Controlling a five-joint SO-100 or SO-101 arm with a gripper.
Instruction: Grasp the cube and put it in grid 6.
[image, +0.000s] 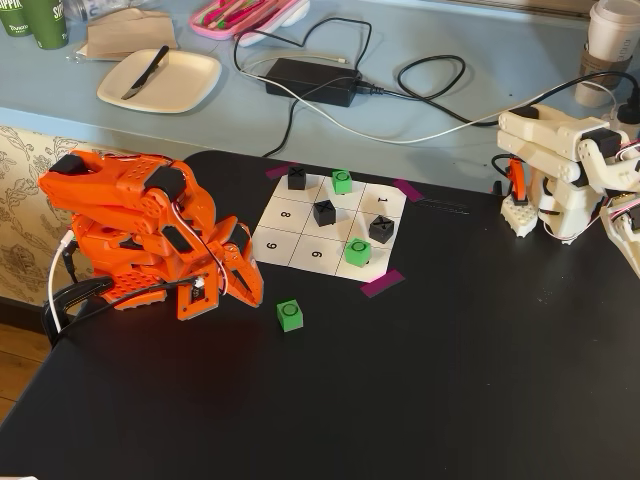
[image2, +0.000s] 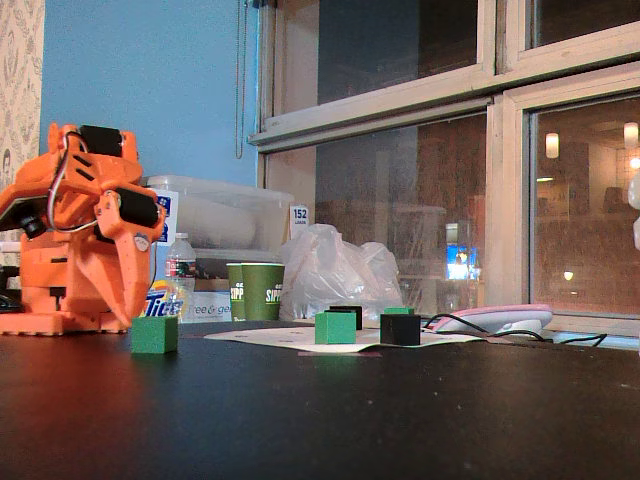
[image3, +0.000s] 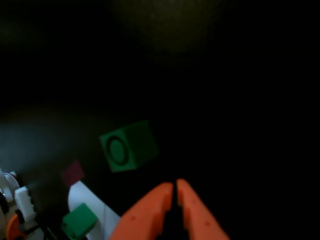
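A small green cube (image: 290, 314) with a black ring on top sits alone on the black table, in front of the paper grid. It also shows in another fixed view (image2: 154, 334) and the wrist view (image3: 127, 146). The cell whose digit reads like a 9 (image: 317, 254) is bare, in the grid's near row. Two more green cubes (image: 358, 250) (image: 342, 181) stand on other cells. My orange gripper (image: 245, 290) is shut and empty, folded down left of the loose cube. In the wrist view its fingertips (image3: 175, 184) meet just below the cube.
Three black cubes (image: 324, 212) stand on the grid. Purple tape (image: 382, 283) holds the paper's corners. A white arm (image: 560, 170) stands at the table's right back. Plate, cables and cups lie on the blue counter behind.
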